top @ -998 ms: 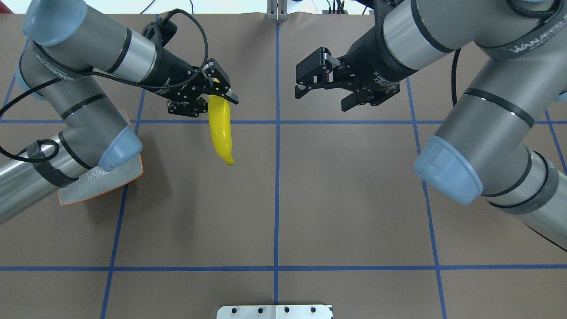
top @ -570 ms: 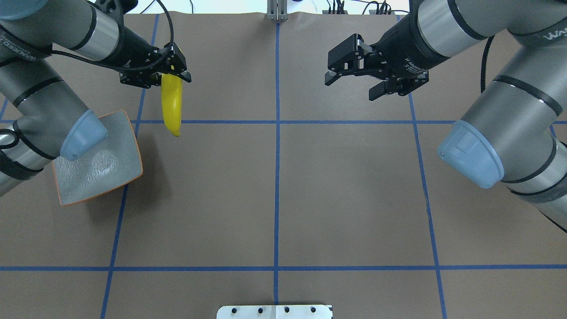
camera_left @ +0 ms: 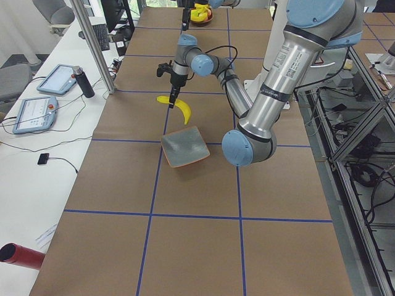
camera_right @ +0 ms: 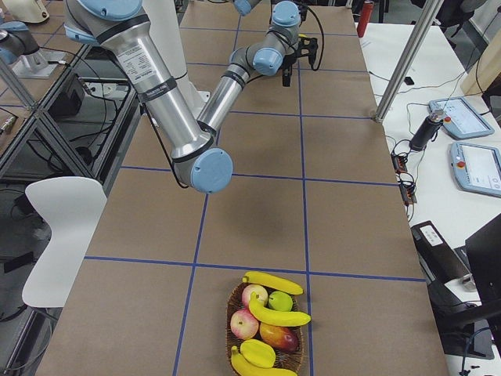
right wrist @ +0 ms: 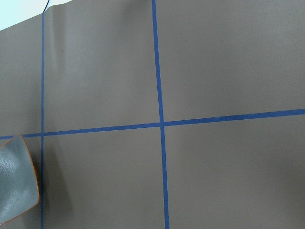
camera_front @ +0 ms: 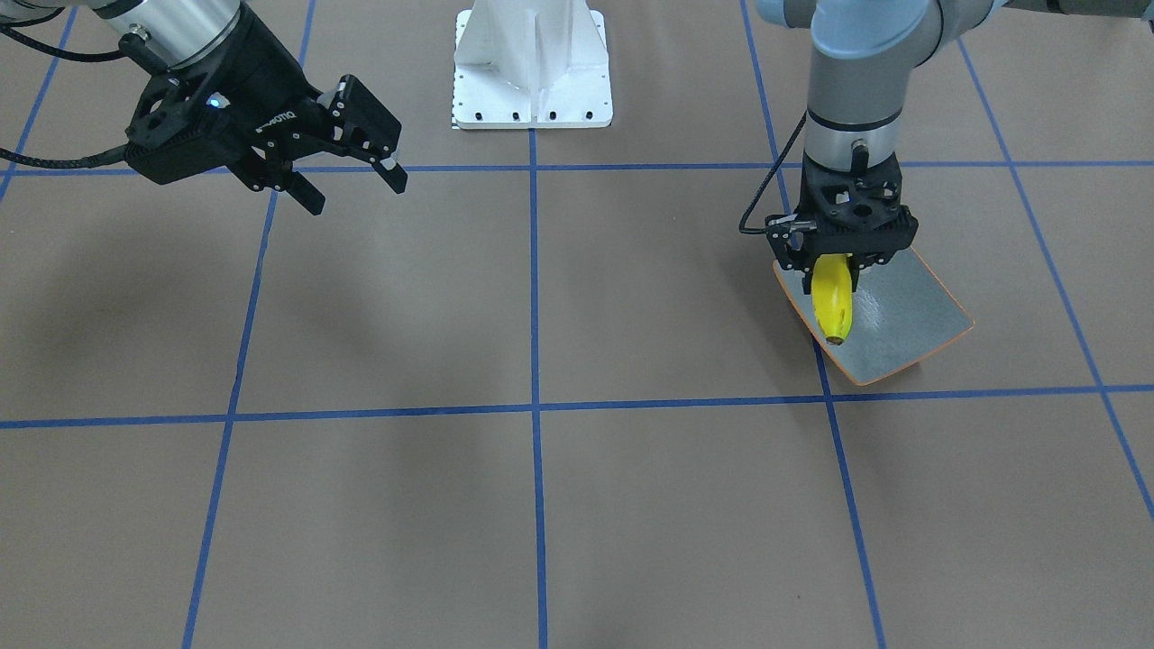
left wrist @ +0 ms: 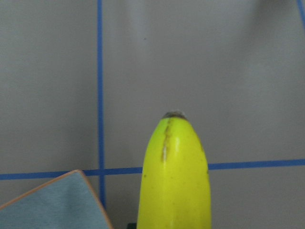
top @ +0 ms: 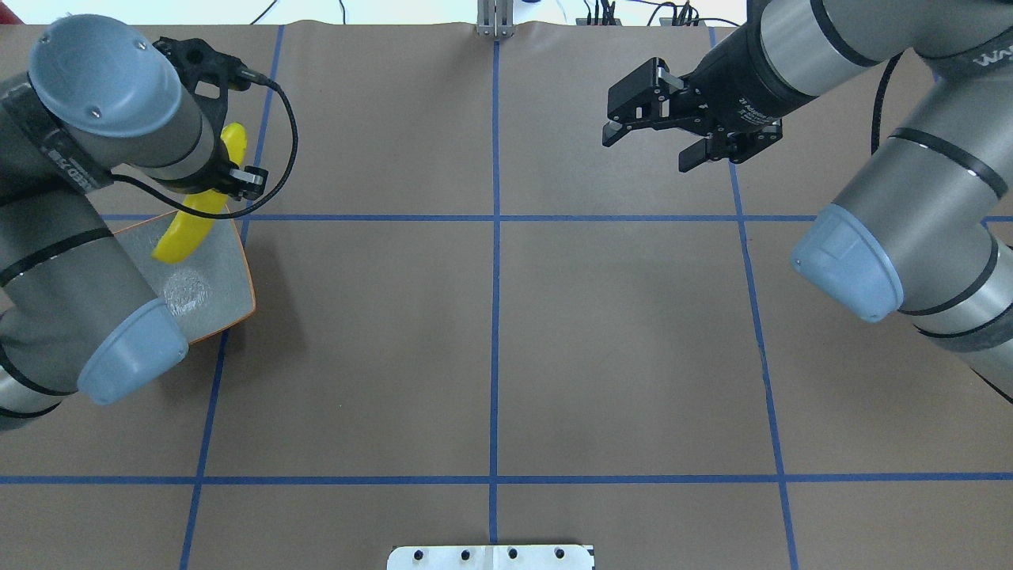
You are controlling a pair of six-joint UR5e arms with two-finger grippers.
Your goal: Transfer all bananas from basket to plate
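- We see the basket (camera_right: 296, 360), a dark woven one, at the end of the table (camera_front: 541, 297) on the robot's right. It is well apart from the plate and piled with fruit.
- In it lie what we take for four bananas (camera_right: 279, 316), though the lowest are cut by the picture's edge. With them are red apples (camera_right: 244, 323), a green apple (camera_right: 279, 300) and a red-orange fruit (camera_right: 278, 337).
- The plate (camera_front: 911, 315) sits flat on the table at the robot's left, its grey-blue face ringed by an orange rim. No banana is set on it yet.
- One banana (camera_front: 831, 302) hangs tip down above the plate, and the left-side view shows air between the two.
- The left gripper (camera_front: 834, 263) points straight down and clamps that banana's middle between its fingers.
- The right gripper (camera_front: 359, 196) hovers over the other half of the table, fingers spread wide and holding nothing.
- From overhead, the left arm's wrist and elbow cover its gripper and part of the plate. A black cable (top: 289, 150) loops just beside the banana.
- Blue tape lines (camera_front: 534, 270) cross the brown table cover, and a white mounting block (camera_front: 532, 72) stands at the robot's base.
- On a white side bench (camera_left: 24, 185) lie two tablets (camera_left: 34, 114), a dark bottle (camera_left: 85, 82) and a red tube (camera_left: 21, 256).
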